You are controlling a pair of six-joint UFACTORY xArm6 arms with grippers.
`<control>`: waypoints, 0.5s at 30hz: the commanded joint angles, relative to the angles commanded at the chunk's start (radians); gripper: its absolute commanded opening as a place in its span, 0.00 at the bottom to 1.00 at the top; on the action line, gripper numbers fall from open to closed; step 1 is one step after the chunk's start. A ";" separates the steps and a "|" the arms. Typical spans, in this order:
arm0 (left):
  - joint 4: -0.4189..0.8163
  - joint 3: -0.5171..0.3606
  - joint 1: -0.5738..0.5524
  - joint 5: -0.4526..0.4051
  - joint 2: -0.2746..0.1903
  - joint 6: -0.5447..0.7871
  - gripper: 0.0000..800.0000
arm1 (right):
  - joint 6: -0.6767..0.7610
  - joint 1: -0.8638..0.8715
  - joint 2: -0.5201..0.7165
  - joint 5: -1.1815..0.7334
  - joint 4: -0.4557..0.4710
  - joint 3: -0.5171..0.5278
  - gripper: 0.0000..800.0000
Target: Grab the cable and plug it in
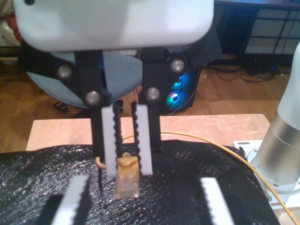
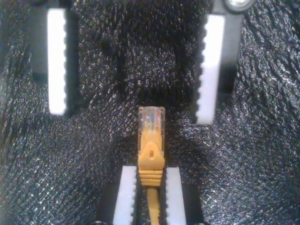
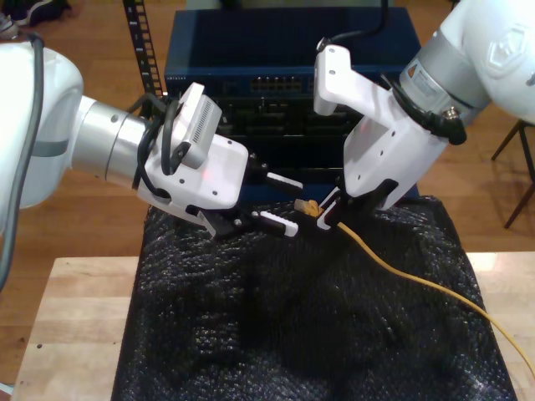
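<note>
The cable [image 3: 401, 271] is thin and yellow-orange, trailing over the foam toward the exterior view's right. My second gripper [image 2: 150, 171], on the arm at the exterior view's right [image 3: 324, 213], is shut on the boot just behind the clear plug [image 2: 151, 117]. The plug [image 3: 309, 207] sticks out past its fingertips. My first gripper [image 1: 144, 183], on the arm at the exterior view's left [image 3: 297, 205], faces it and stands open. The plug [image 1: 127, 180] sits at the mouth of those open fingers [image 2: 57, 65] without touching them.
Black bubble foam [image 3: 292, 326] covers a wooden table [image 3: 75, 317]. Behind both arms in the exterior view stands a blue rack unit [image 3: 284, 58] with a row of ports. A robot base [image 1: 281, 140] and a lit computer case [image 1: 183, 89] show beyond the foam.
</note>
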State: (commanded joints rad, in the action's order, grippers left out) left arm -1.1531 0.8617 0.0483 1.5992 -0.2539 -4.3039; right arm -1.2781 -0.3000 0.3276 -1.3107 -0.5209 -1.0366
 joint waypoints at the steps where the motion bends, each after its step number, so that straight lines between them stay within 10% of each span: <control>1: 0.002 -0.002 0.000 0.000 -0.002 0.000 0.58 | 0.000 0.000 0.000 0.000 0.000 0.000 0.01; 15: 0.000 -0.012 0.000 -0.003 -0.002 -0.005 0.36 | 0.000 -0.002 -0.009 -0.002 0.000 0.000 0.01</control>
State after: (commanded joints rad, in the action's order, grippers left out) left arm -1.1531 0.8495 0.0483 1.5961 -0.2555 -4.3085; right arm -1.2781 -0.3015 0.3184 -1.3123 -0.5209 -1.0366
